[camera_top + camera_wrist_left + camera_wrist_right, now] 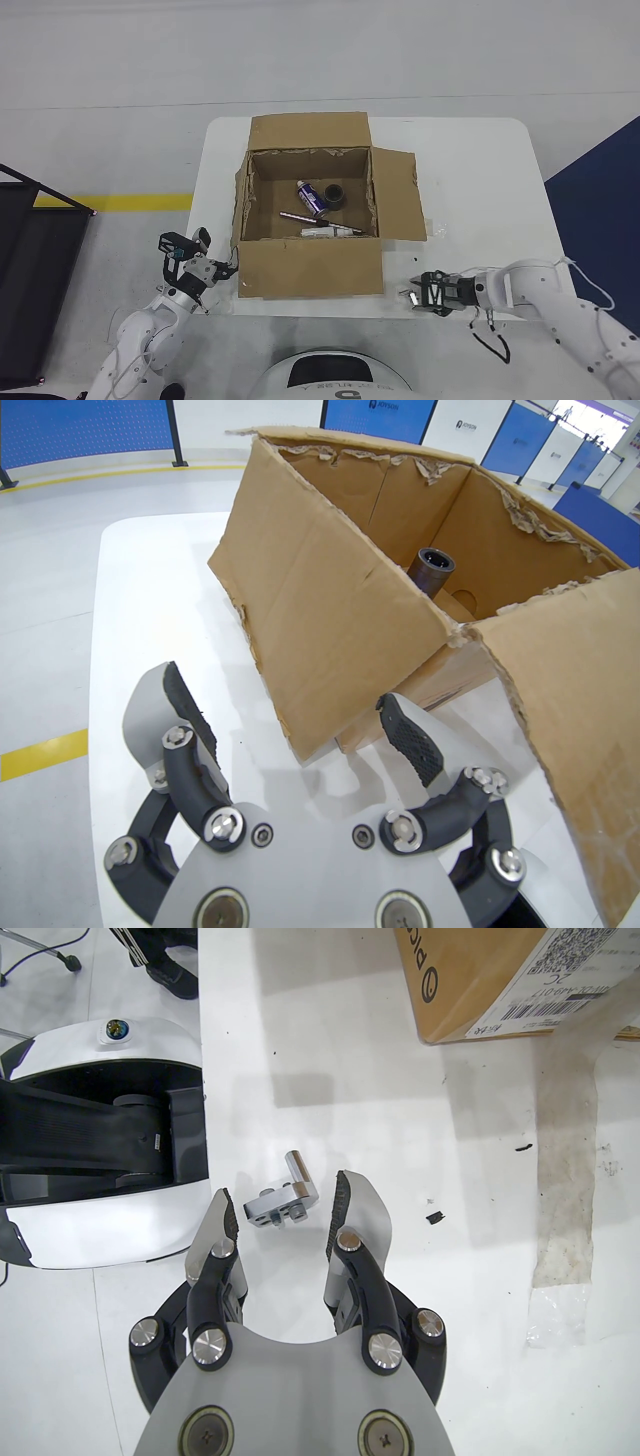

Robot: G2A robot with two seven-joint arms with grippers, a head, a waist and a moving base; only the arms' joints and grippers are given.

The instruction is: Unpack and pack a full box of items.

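An open cardboard box [310, 268] stands mid-table with its flaps spread. Inside lie a blue-and-white tube [309, 194], a dark cylinder [335, 194], a thin metal rod [296, 216] and a white item [326, 231]. The cylinder [433, 568] stands behind the box wall [325, 610]. My left gripper [276, 685] is open and empty, off the box's near left corner [186, 246]. My right gripper [414, 294] is open by the table's front edge. A small metal bracket with a pin [283, 1202] lies on the table between its fingers [340, 1208].
The white table [470, 180] is bare to the right of the box. A strip of clear tape [565, 1188] and black crumbs [523, 1147] lie near the box's labelled corner [480, 983]. A black rack [30, 270] stands on the floor at left.
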